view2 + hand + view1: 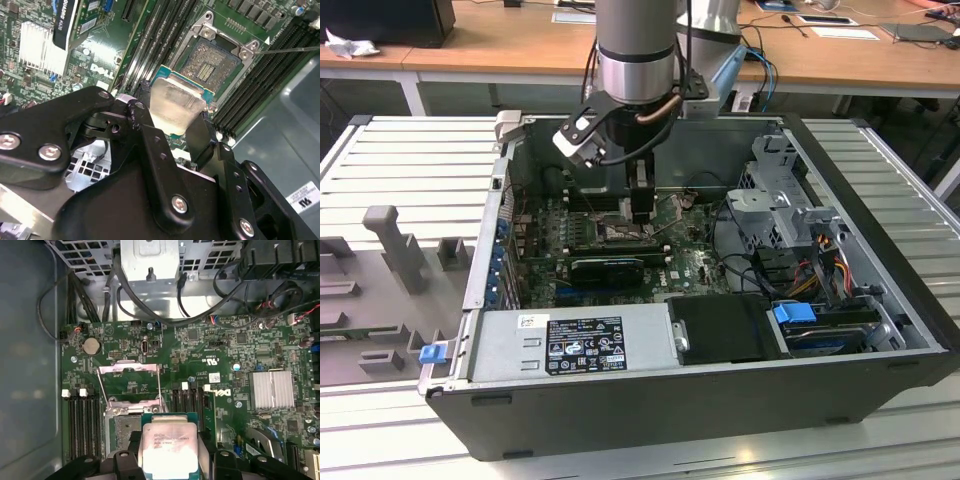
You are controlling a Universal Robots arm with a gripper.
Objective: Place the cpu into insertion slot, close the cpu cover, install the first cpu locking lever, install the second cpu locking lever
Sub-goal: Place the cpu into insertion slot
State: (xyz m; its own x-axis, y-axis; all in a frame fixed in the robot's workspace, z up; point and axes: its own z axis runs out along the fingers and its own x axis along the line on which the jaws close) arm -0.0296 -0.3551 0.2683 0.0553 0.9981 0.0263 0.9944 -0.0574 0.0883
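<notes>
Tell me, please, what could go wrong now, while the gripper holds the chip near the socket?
1. The gripper holds the cpu by two edges, not yet squarely over the insertion slot. Lowered off-centre or tilted, it might damage that exposed slot.
2. The cpu cover stands open just beyond the slot, so the fingers could catch it.
3. Memory slots flank the slot closely, and the wide fingers may strike them.

The insertion slot (210,62) lies uncovered, hemmed by memory slots (150,40) on 2 sides.
</notes>
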